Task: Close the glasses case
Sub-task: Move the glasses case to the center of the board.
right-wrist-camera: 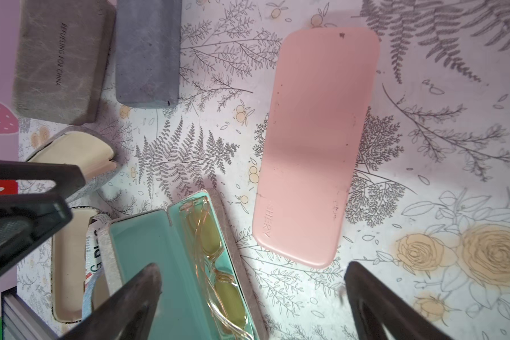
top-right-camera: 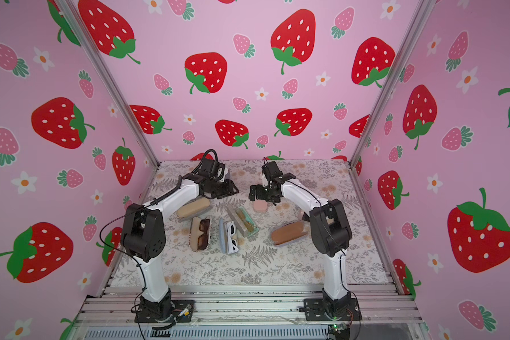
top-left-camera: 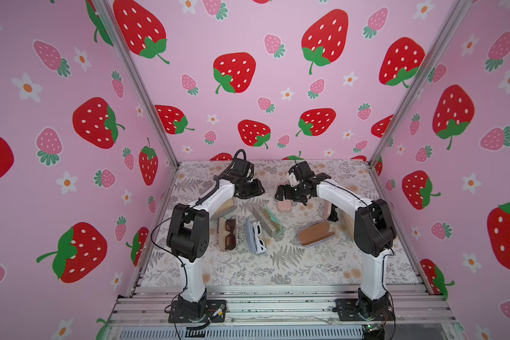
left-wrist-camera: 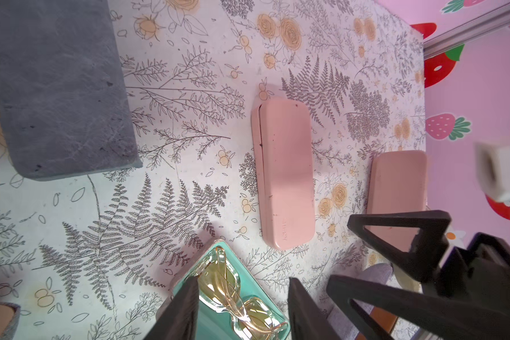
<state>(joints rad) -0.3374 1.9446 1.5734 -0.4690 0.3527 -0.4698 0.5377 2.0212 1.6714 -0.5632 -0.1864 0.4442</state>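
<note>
The floral counter (top-left-camera: 306, 265) fills the lower middle of both top views, boxed in by strawberry-print walls (top-left-camera: 248, 88). The left arm (top-left-camera: 189, 229) and the right arm (top-left-camera: 371, 229) rise from the rail along the bottom edge. They bend inward, so their ends face each other just above the centre of the frame.

The left tool (top-left-camera: 249, 188) hangs left of centre. The left wrist view shows its fingers (left-wrist-camera: 186, 309) parted with nothing between them. The right tool (top-left-camera: 280, 192), right of centre, has its jaws spread wide and empty, clear of the counter.

The glasses case (top-left-camera: 270, 222), grey outside and mint inside, lies open at the centre of the frame, below and between the two tools. Its two halves are spread apart.

Just up and right of it, with a strip of counter between them, lies a closed pink case (top-left-camera: 283, 206), partly under the right tool. To the left of the centre case are two more open cases. One is a pale blue case (top-left-camera: 249, 232) holding white sunglasses (top-left-camera: 259, 238). Further left is a light case (top-left-camera: 221, 235) holding brown sunglasses (top-left-camera: 230, 234). A closed brown case (top-left-camera: 315, 232) lies right of centre, and a closed tan case (top-right-camera: 193, 207) lies beside the left arm.

Yellow-tinted glasses (right-wrist-camera: 215, 265) rest in one half of the mint-lined case.
</note>
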